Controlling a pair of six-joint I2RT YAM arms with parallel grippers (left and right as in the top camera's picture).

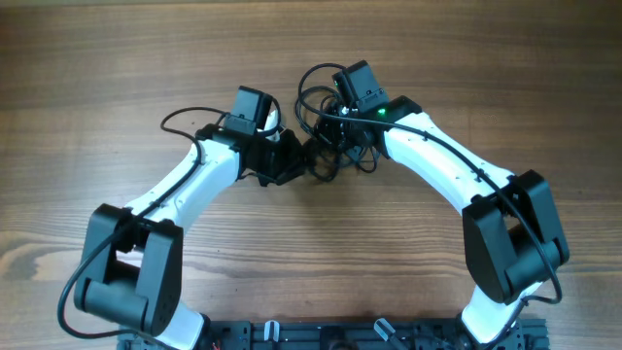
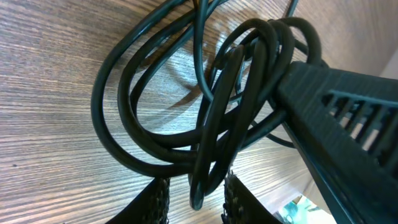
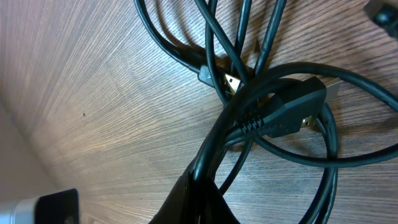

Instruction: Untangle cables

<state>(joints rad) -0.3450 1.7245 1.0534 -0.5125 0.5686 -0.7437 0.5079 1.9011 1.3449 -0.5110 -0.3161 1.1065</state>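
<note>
The cables point(image 1: 326, 136) are a bunch of thin black loops on the wooden table between the two arms. In the left wrist view the loops point(image 2: 155, 149) hang in front of my left gripper point(image 2: 196, 202). Its jaws stand a little apart, with a loop's end between the pads and a gap on the left side. In the right wrist view my right gripper point(image 3: 202, 199) is shut on one strand. That strand arcs over a black plug point(image 3: 280, 112) beside a small metal plug end point(image 3: 233, 81). From above, the left gripper point(image 1: 303, 160) and the right gripper point(image 1: 335, 131) nearly meet at the bunch.
The right gripper's black body point(image 2: 336, 106) fills the right side of the left wrist view, close against the loops. The arms' own thicker wires run along both arms point(image 1: 185, 117). Bare wooden table point(image 1: 97, 78) surrounds the bunch.
</note>
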